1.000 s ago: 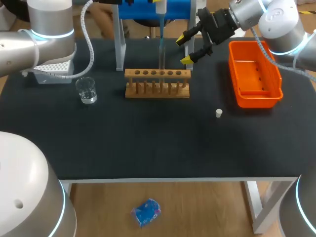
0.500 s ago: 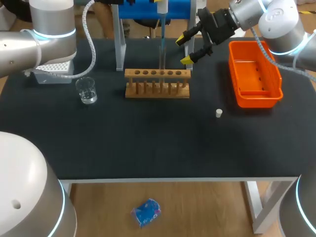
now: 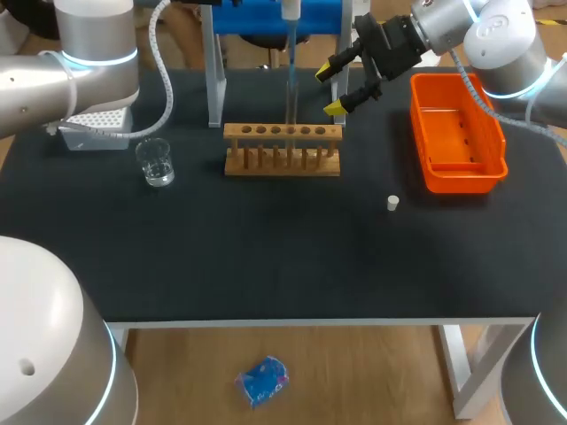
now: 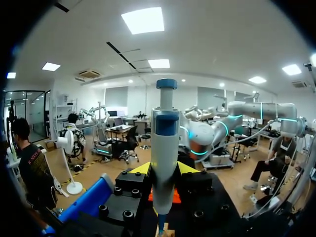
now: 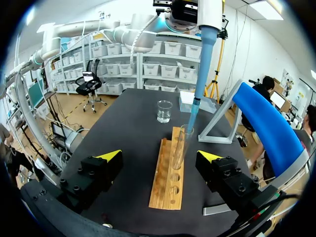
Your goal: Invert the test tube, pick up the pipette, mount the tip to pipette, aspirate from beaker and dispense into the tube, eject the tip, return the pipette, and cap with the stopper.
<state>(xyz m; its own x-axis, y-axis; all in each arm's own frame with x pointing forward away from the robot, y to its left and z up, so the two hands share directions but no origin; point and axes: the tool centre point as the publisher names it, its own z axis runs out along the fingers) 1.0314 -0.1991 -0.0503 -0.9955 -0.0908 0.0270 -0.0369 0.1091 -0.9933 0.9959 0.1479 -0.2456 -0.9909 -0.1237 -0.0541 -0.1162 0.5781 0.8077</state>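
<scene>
The test tube point(image 3: 289, 104) stands upright in the rack point(image 3: 282, 150) at the upper centre of the counter point(image 3: 266, 257). The pipette point(image 4: 165, 143), clamped in the left gripper point(image 4: 164, 170), has its tip at the tube's mouth, so dispensing looks to be the step in hand. The right gripper point(image 3: 330, 89) hangs open just right of the rack; the next move probably calls for lifting clear and ejecting the tip.

No lettering (or numbers) can be read anywhere.

Right gripper point(image 5: 160, 158), fingers spread. Ahead, in line with the gap: wooden rack point(image 5: 165, 185) with upright test tube point(image 5: 178, 148). Over the tube: pipette point(image 5: 203, 54), closing off approach from above. Beside one finger: blue stand point(image 5: 264, 126). Beside the other: free table point(image 5: 123, 133) surface.
</scene>
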